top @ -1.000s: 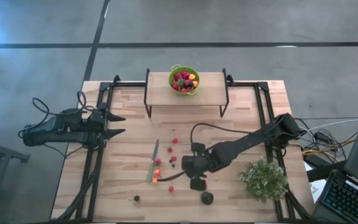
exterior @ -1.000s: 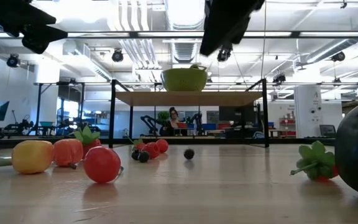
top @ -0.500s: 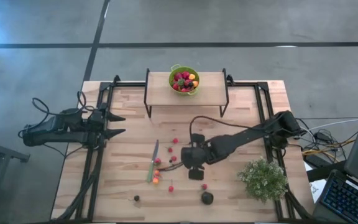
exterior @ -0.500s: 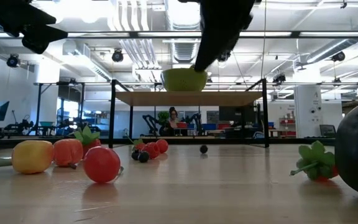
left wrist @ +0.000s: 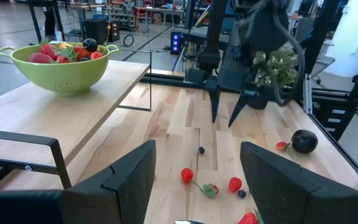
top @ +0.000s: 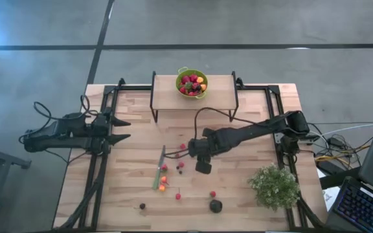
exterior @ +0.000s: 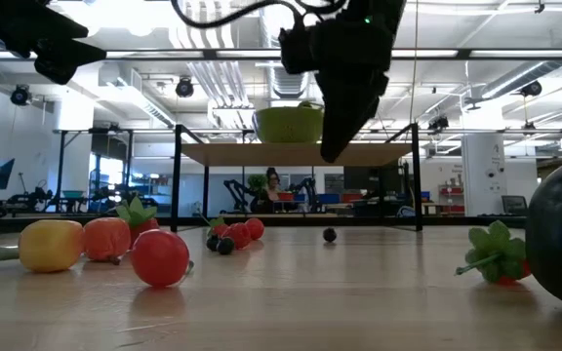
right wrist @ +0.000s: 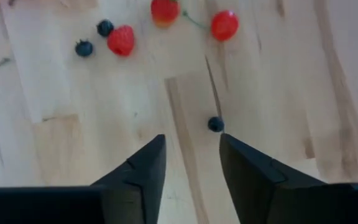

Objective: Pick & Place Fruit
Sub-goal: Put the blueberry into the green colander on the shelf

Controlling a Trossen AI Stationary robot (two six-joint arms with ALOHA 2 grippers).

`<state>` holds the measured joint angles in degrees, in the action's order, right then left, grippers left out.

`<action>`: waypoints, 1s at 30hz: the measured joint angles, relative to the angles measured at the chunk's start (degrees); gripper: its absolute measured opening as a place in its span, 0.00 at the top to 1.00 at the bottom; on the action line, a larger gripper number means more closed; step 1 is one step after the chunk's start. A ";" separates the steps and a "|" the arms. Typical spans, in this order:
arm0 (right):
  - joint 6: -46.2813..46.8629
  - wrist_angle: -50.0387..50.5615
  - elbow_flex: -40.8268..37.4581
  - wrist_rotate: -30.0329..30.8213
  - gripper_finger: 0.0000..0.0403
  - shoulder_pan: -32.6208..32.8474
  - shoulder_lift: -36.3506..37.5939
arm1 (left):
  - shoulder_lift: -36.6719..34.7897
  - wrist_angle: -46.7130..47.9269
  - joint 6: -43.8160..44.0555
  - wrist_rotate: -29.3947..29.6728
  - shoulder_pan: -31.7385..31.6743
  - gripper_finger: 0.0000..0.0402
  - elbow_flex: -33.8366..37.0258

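A: The right gripper's fingers (right wrist: 145,171) stand apart with nothing between them, pointing down at the tabletop (top: 251,129) mid-table. The left gripper (top: 123,129) waits spread wide at the table's left edge, well away.

B: And the fruit?

A: A small dark berry (right wrist: 215,124) lies loose on the wood just ahead of the fingertips, slightly off the gap's line toward one finger. It's round, so no long axis to match. Red berries (top: 180,164) lie scattered nearby beside the knife (top: 159,167); more sit in the green colander (top: 192,83) on the raised shelf.

B: Which arm takes it?

A: The right, I'd judge; it's far nearer.
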<state>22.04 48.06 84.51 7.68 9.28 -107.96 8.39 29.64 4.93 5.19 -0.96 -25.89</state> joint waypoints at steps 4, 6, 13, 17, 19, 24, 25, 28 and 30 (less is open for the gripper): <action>-0.11 -2.51 -2.99 -0.24 0.58 -0.22 0.00 | 0.00 0.01 0.00 0.00 0.01 0.40 0.00; -0.04 -4.17 -4.22 -0.22 0.56 -0.55 0.00 | 0.01 0.01 0.00 -0.02 -0.01 0.40 0.00; -0.38 -10.74 -7.97 -0.24 0.50 -1.79 -0.01 | 0.01 0.01 0.00 -0.02 0.01 0.40 0.00; -0.98 -14.64 -10.85 -0.19 0.50 -2.88 -0.04 | -0.01 0.01 0.00 -0.02 0.01 0.40 0.00; -0.92 -16.02 -12.00 -0.18 0.50 -3.47 -0.04 | 0.00 0.00 0.00 -0.01 0.01 0.40 0.00; -0.14 -17.39 -14.49 -0.21 0.53 -4.58 -0.04 | -0.01 0.00 0.00 -0.01 0.01 0.40 0.00; 0.29 -17.49 -14.88 -0.21 0.53 -4.79 -0.04 | 0.00 0.01 0.00 0.00 0.01 0.40 0.00; 1.05 -18.49 -16.32 -0.20 0.55 -5.14 -0.04 | -0.01 -0.01 0.00 0.00 0.01 0.40 0.00; 1.53 -20.88 -17.12 -0.22 0.56 -5.20 -0.04 | -0.01 0.00 0.00 0.00 -0.01 0.40 0.00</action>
<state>23.57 27.18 67.39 7.46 4.08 -108.01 8.38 29.64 4.93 5.19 -0.97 -25.89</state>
